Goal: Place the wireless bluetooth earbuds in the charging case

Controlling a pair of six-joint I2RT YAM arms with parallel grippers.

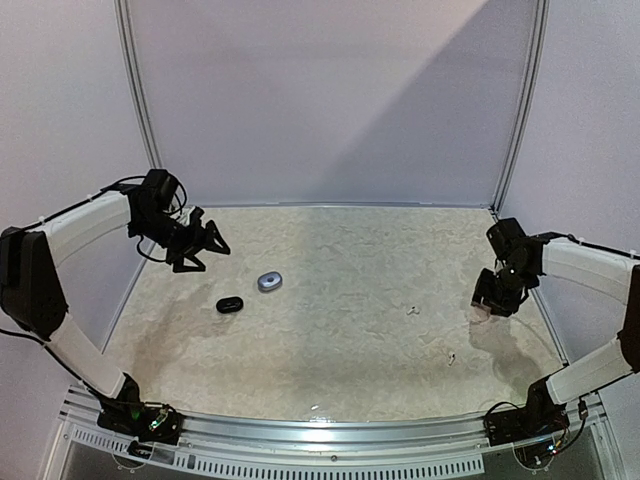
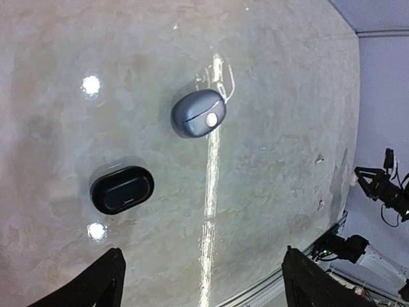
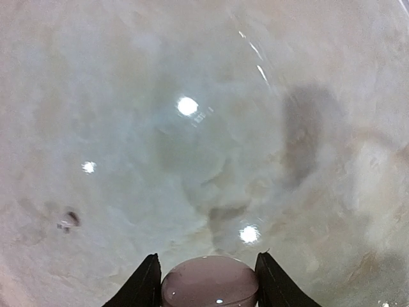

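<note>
Two tiny white earbuds (image 1: pixel 413 310) (image 1: pixel 451 357) lie on the table right of centre. One earbud (image 3: pixel 67 222) shows in the right wrist view, to the left of the fingers. My right gripper (image 1: pixel 492 303) is shut on a dusty pink pebble-like charging case (image 3: pixel 209 281), held just above the table. My left gripper (image 1: pixel 207 250) is open and empty, raised above the back left. A closed silvery grey case (image 2: pixel 199 114) and a closed black case (image 2: pixel 122 189) lie below it; both also show in the top view, the grey one (image 1: pixel 270 282) and the black one (image 1: pixel 230 304). Other earbuds are not visible.
The table is beige marble-patterned (image 1: pixel 340 340) with a metal rail along the near edge (image 1: pixel 330 430). Pale walls and curved frame posts (image 1: pixel 140 100) close in the back and sides. The arm bases (image 1: pixel 150 420) stand at the near corners.
</note>
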